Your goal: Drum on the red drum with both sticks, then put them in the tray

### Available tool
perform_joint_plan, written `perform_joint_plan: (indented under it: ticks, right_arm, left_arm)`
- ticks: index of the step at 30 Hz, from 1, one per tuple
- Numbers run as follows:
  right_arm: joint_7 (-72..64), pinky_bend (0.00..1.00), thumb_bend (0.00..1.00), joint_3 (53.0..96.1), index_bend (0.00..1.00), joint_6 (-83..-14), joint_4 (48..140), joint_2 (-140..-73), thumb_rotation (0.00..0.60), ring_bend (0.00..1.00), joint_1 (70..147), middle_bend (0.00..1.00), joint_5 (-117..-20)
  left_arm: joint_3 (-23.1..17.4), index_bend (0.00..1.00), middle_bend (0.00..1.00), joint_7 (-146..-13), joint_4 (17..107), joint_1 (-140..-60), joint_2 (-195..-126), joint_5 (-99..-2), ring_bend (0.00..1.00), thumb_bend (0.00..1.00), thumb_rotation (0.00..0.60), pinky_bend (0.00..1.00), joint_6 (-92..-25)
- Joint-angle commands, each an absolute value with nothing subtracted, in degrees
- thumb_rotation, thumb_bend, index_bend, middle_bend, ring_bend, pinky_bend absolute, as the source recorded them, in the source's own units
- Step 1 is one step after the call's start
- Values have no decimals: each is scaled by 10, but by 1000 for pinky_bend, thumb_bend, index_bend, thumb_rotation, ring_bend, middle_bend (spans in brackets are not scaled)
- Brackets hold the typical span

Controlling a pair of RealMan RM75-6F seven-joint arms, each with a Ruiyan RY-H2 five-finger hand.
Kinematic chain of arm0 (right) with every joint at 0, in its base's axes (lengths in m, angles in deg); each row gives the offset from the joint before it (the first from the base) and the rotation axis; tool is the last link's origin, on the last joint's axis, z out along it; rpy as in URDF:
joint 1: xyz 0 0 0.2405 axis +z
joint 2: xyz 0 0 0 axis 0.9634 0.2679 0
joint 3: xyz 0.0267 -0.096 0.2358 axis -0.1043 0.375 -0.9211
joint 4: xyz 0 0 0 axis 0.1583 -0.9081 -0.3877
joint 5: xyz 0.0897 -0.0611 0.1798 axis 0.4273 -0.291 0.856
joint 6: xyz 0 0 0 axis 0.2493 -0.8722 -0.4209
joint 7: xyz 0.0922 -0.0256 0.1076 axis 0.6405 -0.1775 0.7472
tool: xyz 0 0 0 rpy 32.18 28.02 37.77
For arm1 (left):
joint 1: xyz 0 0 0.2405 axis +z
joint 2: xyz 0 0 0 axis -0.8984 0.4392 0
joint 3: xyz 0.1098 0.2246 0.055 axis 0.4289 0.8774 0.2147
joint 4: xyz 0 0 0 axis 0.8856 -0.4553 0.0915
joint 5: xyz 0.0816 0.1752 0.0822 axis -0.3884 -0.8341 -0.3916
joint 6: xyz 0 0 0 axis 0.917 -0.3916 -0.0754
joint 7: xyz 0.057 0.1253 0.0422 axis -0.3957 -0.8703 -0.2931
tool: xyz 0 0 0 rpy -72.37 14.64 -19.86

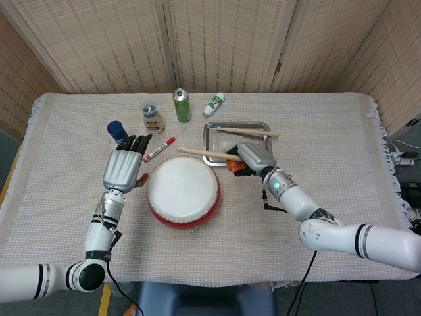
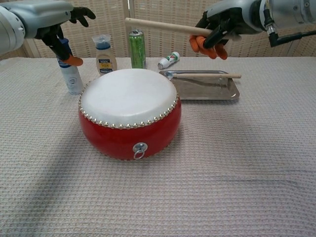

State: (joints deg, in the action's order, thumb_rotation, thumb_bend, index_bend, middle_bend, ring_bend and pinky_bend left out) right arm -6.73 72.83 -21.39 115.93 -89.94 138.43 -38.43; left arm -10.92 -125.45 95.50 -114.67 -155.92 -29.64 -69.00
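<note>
The red drum (image 1: 183, 193) (image 2: 129, 112) with its white skin sits at the table's middle. My right hand (image 1: 247, 160) (image 2: 220, 25) grips a wooden stick (image 1: 202, 154) (image 2: 160, 26) at its right end, held level above the tray's near-left corner and pointing left past the drum's far edge. A second stick (image 1: 247, 131) (image 2: 205, 76) lies in the steel tray (image 1: 262, 158) (image 2: 229, 92) behind the drum to the right. Left of the drum, my left hand (image 1: 123, 170) (image 2: 47, 17) hangs with fingers spread and holds nothing.
Behind the drum stand a blue-capped bottle (image 1: 118, 133) (image 2: 69, 74), a squat bottle (image 1: 152, 118) (image 2: 104, 55), a green can (image 1: 181, 105) (image 2: 137, 48) and a small white tube (image 1: 214, 103) (image 2: 168, 59). A red-capped marker (image 1: 158, 149) lies by my left hand.
</note>
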Motion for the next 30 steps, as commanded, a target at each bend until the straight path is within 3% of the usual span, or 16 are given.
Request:
perform_joint_plan:
  ticks: [1,8,17,30]
  right_arm:
    - [-56,710,1000,734,882,-199,1136,-895,600,641,1373,763,-392]
    - [-56,710,1000,758,881,-153,1037,-923,600,641,1370,763,-406]
    - [-81,710,1000,804,839,-87,839,-1036,600,586,1384,763,-441]
    - [-84,668,1000,798,778,-13,570,-1203,600,544,1411,763,-476]
  left_arm:
    - [-104,0,87,-1245,957,-1139,-1552,-309,68,293,600,269,-694]
    - [-90,0,88,-1223,966,-1120,-1541,-338,68,294,600,265,-703]
    - [-80,0,87,-1204,974,-1103,-1533,-355,63,295,600,258,-702]
    - [-81,0,87,-1178,964,-1089,-1515,-349,62,294,600,258,-682]
